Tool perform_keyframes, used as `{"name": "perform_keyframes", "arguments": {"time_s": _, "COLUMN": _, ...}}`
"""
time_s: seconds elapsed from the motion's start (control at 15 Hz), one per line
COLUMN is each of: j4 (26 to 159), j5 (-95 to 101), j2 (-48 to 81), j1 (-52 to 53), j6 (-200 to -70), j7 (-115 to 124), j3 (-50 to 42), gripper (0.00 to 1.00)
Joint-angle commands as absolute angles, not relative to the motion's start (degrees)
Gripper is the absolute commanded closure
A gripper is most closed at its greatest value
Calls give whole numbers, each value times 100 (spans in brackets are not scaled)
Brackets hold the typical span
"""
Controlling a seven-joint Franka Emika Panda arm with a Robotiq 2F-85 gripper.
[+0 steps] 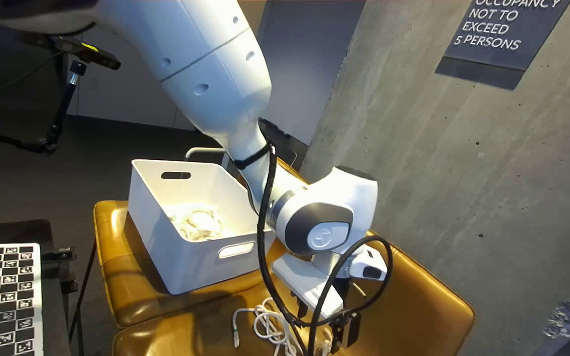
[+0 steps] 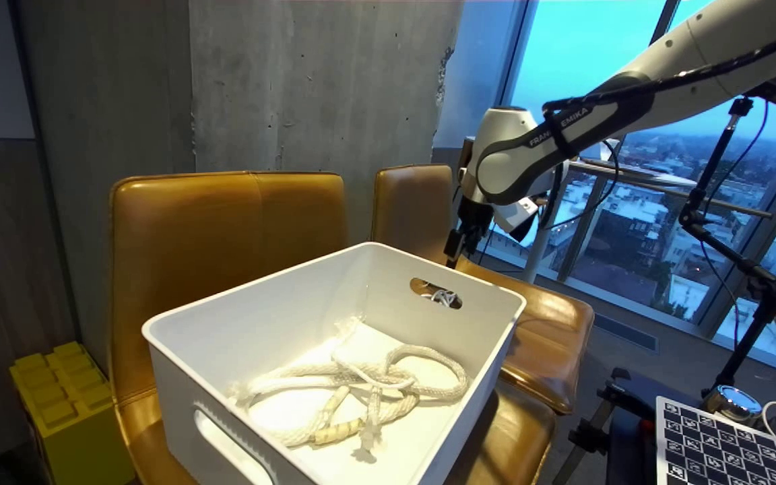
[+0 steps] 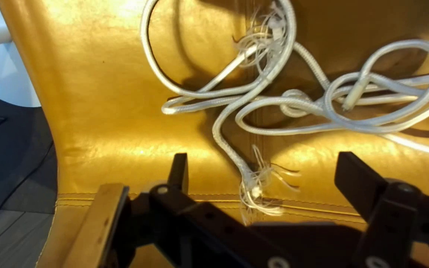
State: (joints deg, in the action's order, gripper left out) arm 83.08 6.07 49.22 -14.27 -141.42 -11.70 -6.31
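One white cord tangle (image 3: 307,106) lies at twelve o'clock from wide, empty jaws in wrist view, frayed end (image 3: 254,190) showing between them; good grip likely needs firm braid (image 3: 233,153), eleven o'clock of the fray.

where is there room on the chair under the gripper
In the wrist view, the chair is bare between its left edge and the white rope, crowded rightward and where the gripper frames a frayed end. In an exterior view, its seat is bare left of the rope.
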Motion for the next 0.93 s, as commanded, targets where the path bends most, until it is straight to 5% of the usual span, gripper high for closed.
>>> {"name": "perform_keyframes", "arguments": {"time_s": 0.0, "j4": 7015, "j5": 542, "j2": 5792, "j1": -1493, "j6": -13760, "j7": -1105, "j3": -642, "gripper": 0}}
{"name": "perform_keyframes", "arguments": {"time_s": 0.87, "j4": 4203, "j5": 563, "j2": 7816, "j1": -1556, "j6": -12870, "j7": -879, "j3": -648, "gripper": 0}}
